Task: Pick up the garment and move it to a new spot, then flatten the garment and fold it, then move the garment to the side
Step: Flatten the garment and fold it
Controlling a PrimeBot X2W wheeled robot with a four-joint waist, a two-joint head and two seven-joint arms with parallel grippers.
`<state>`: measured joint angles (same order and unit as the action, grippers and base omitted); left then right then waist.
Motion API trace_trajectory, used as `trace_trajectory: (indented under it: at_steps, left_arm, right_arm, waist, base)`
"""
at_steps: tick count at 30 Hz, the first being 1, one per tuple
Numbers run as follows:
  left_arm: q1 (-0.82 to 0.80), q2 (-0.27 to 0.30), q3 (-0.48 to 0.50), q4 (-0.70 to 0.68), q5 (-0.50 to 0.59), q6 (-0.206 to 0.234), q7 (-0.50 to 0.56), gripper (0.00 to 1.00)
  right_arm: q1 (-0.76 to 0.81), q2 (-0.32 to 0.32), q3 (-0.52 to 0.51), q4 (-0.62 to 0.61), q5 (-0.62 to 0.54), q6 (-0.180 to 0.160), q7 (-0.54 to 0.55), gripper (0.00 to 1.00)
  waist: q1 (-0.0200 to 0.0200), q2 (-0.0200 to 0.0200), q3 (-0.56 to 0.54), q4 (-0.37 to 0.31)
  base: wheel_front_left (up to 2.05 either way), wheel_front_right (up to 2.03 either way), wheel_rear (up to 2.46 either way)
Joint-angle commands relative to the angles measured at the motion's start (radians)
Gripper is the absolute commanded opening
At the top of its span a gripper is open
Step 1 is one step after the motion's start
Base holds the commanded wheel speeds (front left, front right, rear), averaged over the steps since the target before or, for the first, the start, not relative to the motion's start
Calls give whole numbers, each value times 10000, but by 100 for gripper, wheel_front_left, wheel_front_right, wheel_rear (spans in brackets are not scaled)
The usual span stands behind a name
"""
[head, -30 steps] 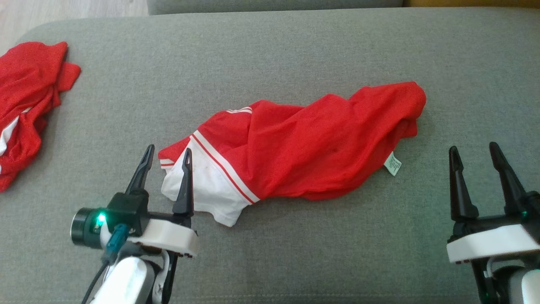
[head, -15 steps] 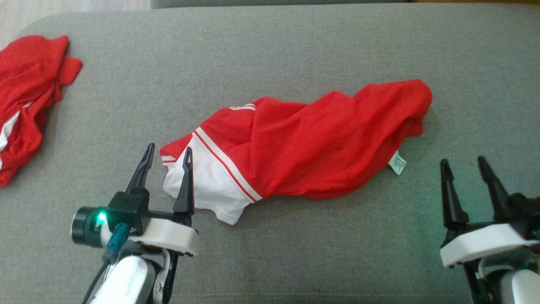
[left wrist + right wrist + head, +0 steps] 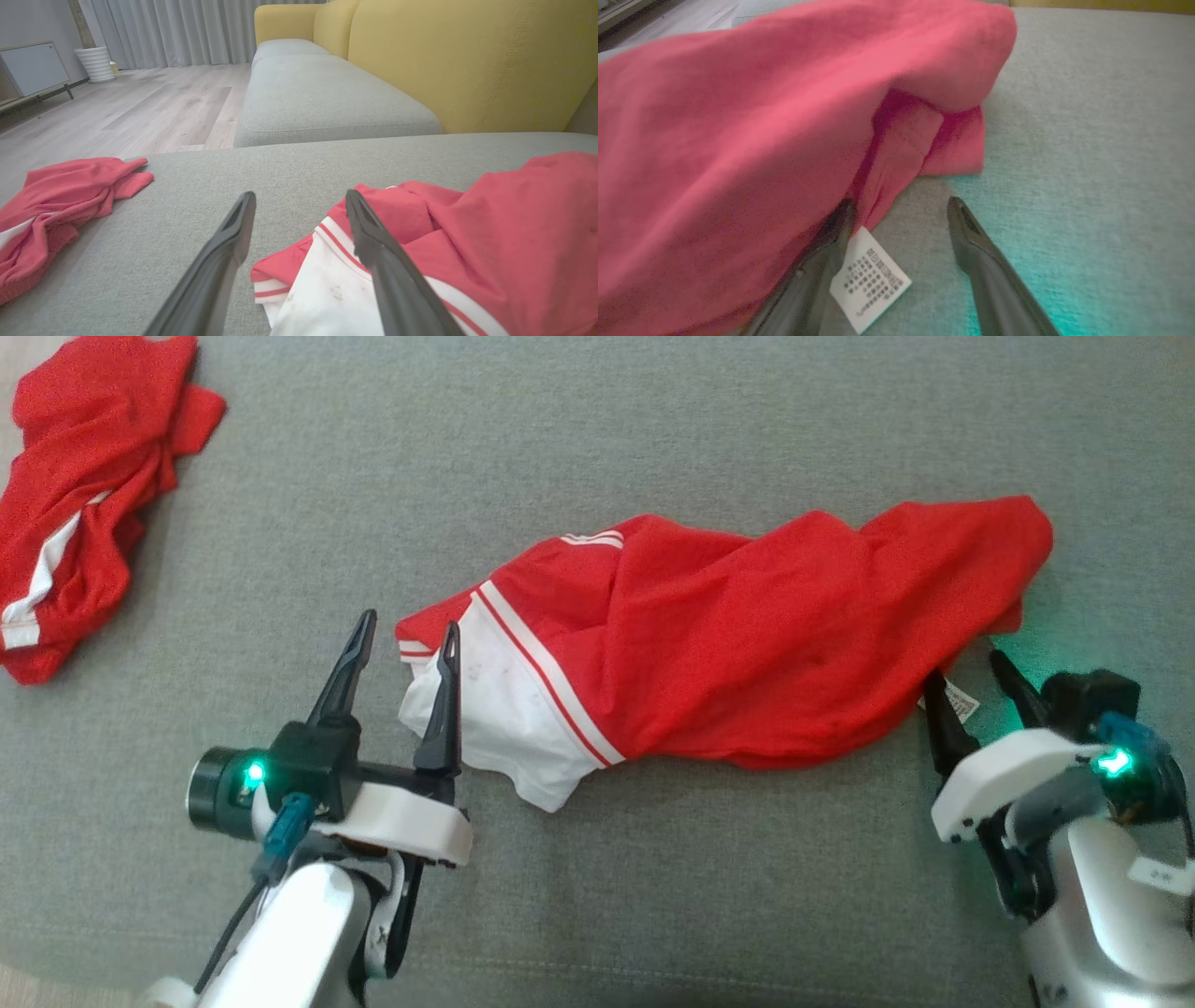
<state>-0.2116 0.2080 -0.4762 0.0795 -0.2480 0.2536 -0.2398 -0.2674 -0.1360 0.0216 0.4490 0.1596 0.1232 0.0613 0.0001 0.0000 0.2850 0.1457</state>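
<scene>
Two red garments lie on the grey woven sofa cushion I'm working over. The task one, a crumpled red jersey garment with a white panel and striped trim, stretches across the middle of the cushion, with its white end toward my left and its bunched red end toward my right. The other, a rumpled red garment with a white stripe, sits at the far left corner, well apart from it and from both arms.

My left gripper is spread wide and holds nothing. One finger crosses the white panel's edge and the other stands over bare cushion. My right gripper is likewise spread and empty at the red end's lower hem, with the white printed care label lying by its inner finger. Whether any finger touches cloth I cannot tell.

Bare cushion runs wide on the near side of the garment and between the two garments. In the left wrist view, past the cushion's far edge, I see a pale wooden floor, a second grey seat cushion and a yellow upholstered backrest.
</scene>
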Motion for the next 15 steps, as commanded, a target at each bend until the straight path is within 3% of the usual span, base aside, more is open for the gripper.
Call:
trace_trajectory:
  at_steps: [1, 2, 3, 9, 15]
  left_arm:
    - [-398, 56, 297, -238, 77, -4, -90, 100]
    - [-398, 41, 299, -216, 76, 5, -102, 100]
    - [-394, 32, 302, -194, 71, 7, -113, 100]
    - [-363, -1, 313, -144, 61, 18, -157, 100]
    - [-291, -37, 298, -112, 46, 18, -184, 100]
  right_arm:
    - [-332, -86, 345, 12, 96, 75, 88, 91]
    - [-379, -78, 414, 163, 168, 75, 129, 37]
    - [-397, -74, 454, 271, 226, 75, 141, 0]
    - [-79, 123, 92, 61, 426, 75, -121, 0]
    - [1090, 659, -1339, -1308, 446, 75, -16, 0]
  waist:
    - [-1, 0, 50, 45]
    - [-1, 0, 52, 55]
    - [-1, 0, 45, 62]
    - [-1, 0, 3, 37]
    - [-1, 0, -54, -84]
  base:
    - [0, 0, 0]
    - [0, 0, 0]
    - [0, 0, 0]
    - [0, 0, 0]
    - [0, 0, 0]
